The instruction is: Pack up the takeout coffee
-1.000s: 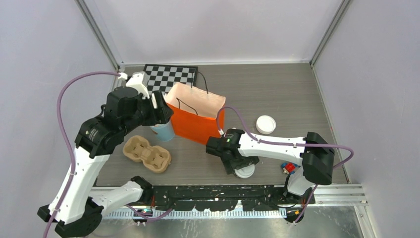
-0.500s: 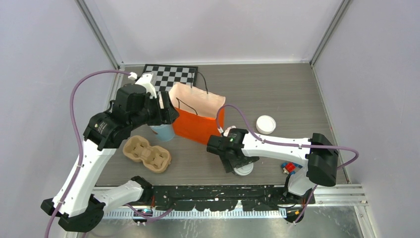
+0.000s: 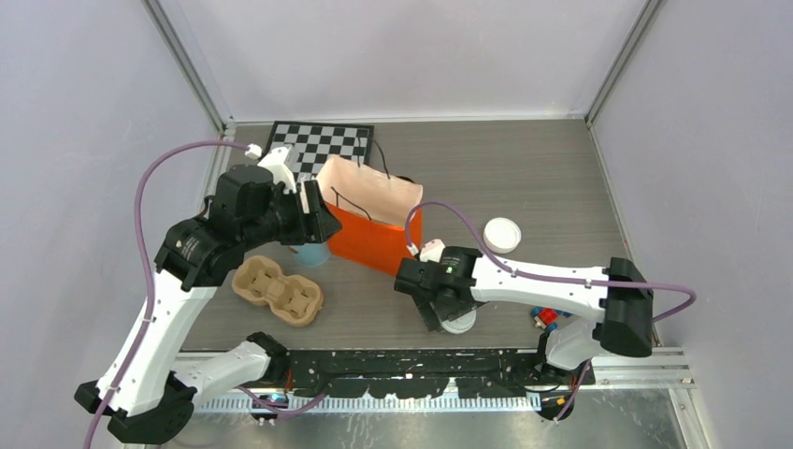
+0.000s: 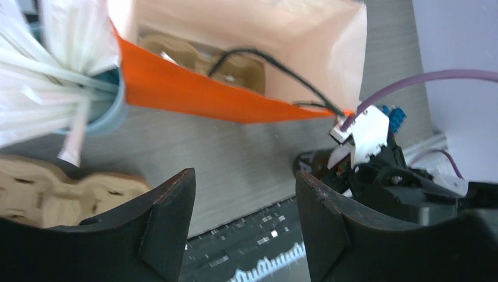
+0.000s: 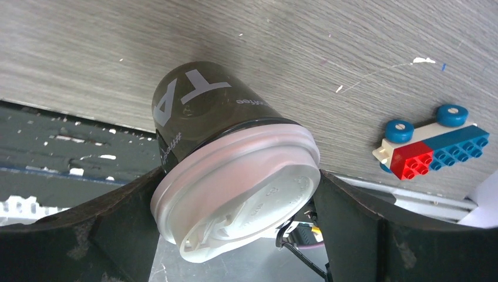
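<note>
A black paper coffee cup (image 5: 199, 111) with pale print and a white lid (image 5: 241, 188) stands near the table's front edge; its lid also shows in the top view (image 3: 461, 324). My right gripper (image 5: 238, 194) is shut on it, both fingers pressed against the lid's rim, and it shows in the top view (image 3: 447, 311) too. My left gripper (image 4: 244, 229) is open and empty, held above the table by the orange paper bag (image 4: 205, 97). In the top view the left gripper (image 3: 318, 217) is at the bag's (image 3: 374, 238) left end.
The bag holds a cardboard cup carrier (image 4: 235, 67). A light-blue cup of white sticks (image 3: 311, 253) stands left of the bag, and a second cardboard carrier (image 3: 278, 290) lies in front of it. A loose white lid (image 3: 502, 235), toy bricks (image 3: 545, 318) and a checkerboard (image 3: 323, 145) are also on the table.
My left arm has moved right, closer to the bag. My right gripper has stayed at the cup, its body edging slightly right, while its arm's base link has swung right.
</note>
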Motion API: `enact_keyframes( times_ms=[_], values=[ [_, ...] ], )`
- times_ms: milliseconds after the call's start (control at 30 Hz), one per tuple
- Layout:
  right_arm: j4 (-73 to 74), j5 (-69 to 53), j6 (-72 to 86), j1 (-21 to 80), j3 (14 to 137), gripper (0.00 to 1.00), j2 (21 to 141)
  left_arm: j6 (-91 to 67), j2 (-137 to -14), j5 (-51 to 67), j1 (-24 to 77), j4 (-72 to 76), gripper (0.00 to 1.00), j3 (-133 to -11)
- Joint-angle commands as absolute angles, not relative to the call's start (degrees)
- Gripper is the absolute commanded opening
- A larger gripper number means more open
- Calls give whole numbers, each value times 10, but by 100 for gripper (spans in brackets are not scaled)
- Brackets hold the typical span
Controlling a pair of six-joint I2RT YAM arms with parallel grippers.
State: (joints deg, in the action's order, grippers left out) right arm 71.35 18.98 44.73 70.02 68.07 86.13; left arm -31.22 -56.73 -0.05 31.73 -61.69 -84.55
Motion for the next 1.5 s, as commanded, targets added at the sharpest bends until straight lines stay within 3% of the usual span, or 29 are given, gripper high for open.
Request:
enact_keyframes(
  times_ms=[0,133,333,633,933,1467],
  values=[
    [683,207,411,720,660,92,810,-367,-548,126,315,-624,64,-810],
    [679,221,390,730,647,92,804,-428,-515,210,314,-602,61,-765],
    [654,221,370,747,634,92,794,-425,-490,203,315,-596,67,-739],
    [573,207,308,775,596,92,734,-571,-452,241,316,-469,64,-585],
    [547,225,282,781,587,92,672,-589,-430,299,318,-398,68,-474],
    [537,257,229,826,705,91,809,-638,-430,372,322,-205,70,-334]
  ],
)
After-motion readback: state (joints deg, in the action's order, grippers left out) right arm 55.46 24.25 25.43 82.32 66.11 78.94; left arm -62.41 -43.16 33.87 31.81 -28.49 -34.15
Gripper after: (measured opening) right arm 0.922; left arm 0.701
